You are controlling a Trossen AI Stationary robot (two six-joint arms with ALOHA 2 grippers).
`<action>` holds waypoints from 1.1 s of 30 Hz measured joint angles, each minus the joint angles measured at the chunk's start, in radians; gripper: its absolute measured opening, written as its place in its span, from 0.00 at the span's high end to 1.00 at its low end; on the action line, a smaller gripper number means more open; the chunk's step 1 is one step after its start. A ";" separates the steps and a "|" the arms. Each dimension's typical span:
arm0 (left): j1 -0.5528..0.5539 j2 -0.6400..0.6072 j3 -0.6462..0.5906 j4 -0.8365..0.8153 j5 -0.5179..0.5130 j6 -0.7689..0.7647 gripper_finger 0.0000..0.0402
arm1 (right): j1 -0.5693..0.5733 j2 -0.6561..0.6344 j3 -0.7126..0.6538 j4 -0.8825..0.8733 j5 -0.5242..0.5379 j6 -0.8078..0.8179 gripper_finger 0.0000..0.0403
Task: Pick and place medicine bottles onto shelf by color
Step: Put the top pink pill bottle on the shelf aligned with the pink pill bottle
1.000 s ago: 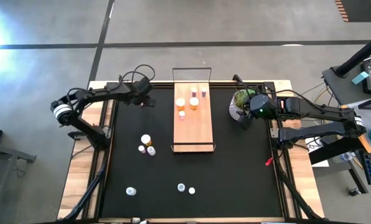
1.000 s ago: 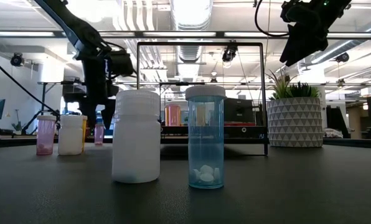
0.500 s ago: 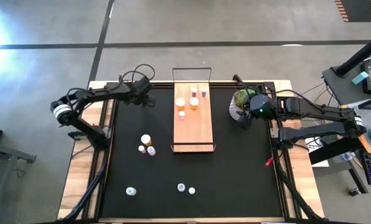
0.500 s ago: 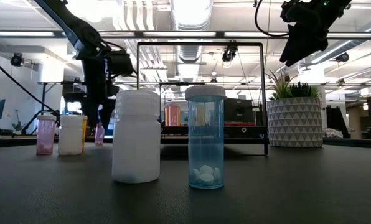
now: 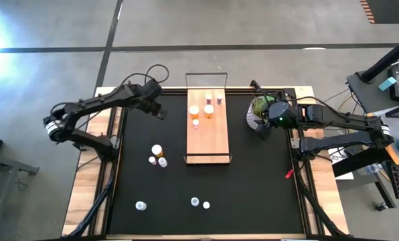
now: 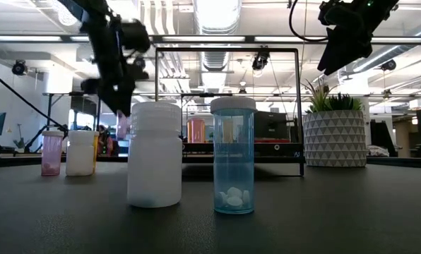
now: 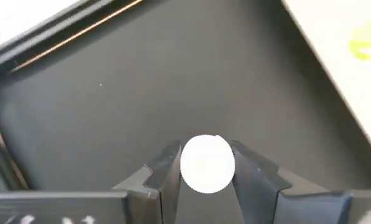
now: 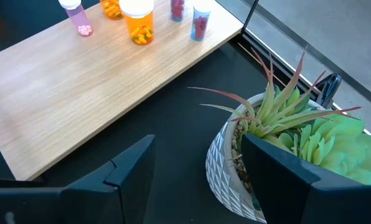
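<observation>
My left gripper (image 5: 161, 113) hangs above the mat's far left part, shut on a small pink medicine bottle (image 6: 123, 125) with a white cap (image 7: 207, 163). The light-wood shelf (image 5: 211, 140) lies at the far middle with two orange bottles (image 5: 194, 110) and three small pink ones (image 5: 219, 100) standing on its far half. More bottles stand on the mat: three at the left middle (image 5: 157, 151) and three near the front edge (image 5: 195, 201). My right gripper (image 8: 198, 180) waits open above the potted plant (image 8: 285, 143). My left gripper pinches the small pink bottle between its two fingers, one on each side of the white cap (image 7: 187, 167). The fingers (image 7: 167, 168) come from above, slanting down. The bottle hangs below them, lifted clear of the mat.
The plant in its white patterned pot (image 5: 256, 112) stands at the shelf's right. A tall white bottle (image 6: 154, 155) and a blue see-through bottle (image 6: 233, 156) stand close to the low camera. A dark wire frame (image 5: 207, 75) rises at the shelf's far end.
My left gripper has shut on the small pink bottle that stood on the mat's far left part, then risen with it while its wrist rolled. The bottle is now lifted clear of the mat.
</observation>
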 joint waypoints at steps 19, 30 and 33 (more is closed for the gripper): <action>-0.407 0.190 0.475 -0.015 -0.047 -0.221 0.73 | -0.007 0.006 0.000 0.001 0.002 -0.150 0.44; -0.477 0.447 0.777 -0.013 -0.051 -0.246 0.73 | -0.007 0.070 0.000 0.149 0.000 -0.045 0.44; -0.484 0.493 0.835 -0.013 -0.054 -0.246 0.73 | -0.006 0.095 0.000 0.207 -0.008 0.016 0.44</action>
